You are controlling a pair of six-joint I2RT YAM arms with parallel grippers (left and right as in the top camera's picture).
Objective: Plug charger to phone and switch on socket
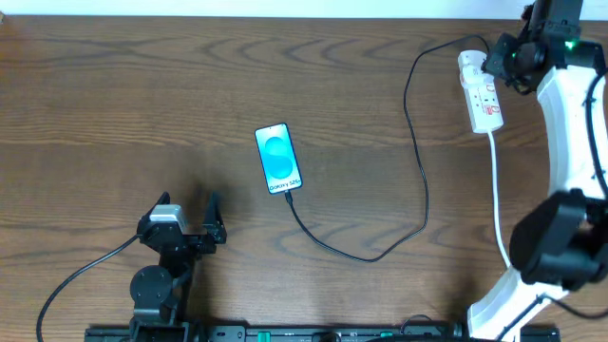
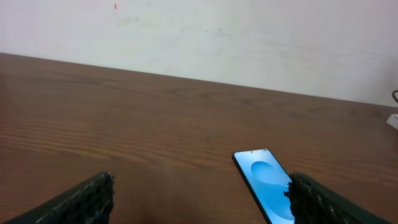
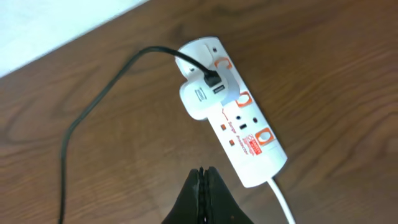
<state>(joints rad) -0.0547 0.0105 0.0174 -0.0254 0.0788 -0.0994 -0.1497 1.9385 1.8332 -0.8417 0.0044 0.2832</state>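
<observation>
Overhead view: the phone [image 1: 278, 158] lies flat on a brown wooden table [image 1: 114, 95], its bright blue screen facing up. The charger [image 1: 419, 152], a thin black cable, meets the phone's short edge that carries dark text (whether the tip is fully seated cannot be told). From there it loops away to the right of the phone and runs up to the socket [image 1: 481, 95]. The socket, a white strip, lies well apart from the phone, to its right and farther back. The right gripper [image 1: 496, 63] hangs over the socket's far end. The left gripper [image 1: 187, 205] sits nearer the robot than the phone and to the phone's left, touching nothing.

Left wrist view: the left gripper [image 2: 199, 205] stands wide and empty, one black finger [image 2: 87, 199] at each lower corner. The phone [image 2: 267, 180] lies just beyond them, close to the right-hand finger. Behind the phone the table [image 2: 124, 112] runs back to a pale wall [image 2: 217, 37].

Right wrist view: the right gripper [image 3: 202, 193] is pressed closed with nothing between its tips, hovering just beside the socket [image 3: 239, 118]. The charger [image 3: 93, 106] ends in a black plug seated in a white adapter block [image 3: 205, 93] on the socket. The socket's red switch markings show, but their position cannot be told. A thick white cord [image 3: 283, 199] leaves the socket's near end.
</observation>
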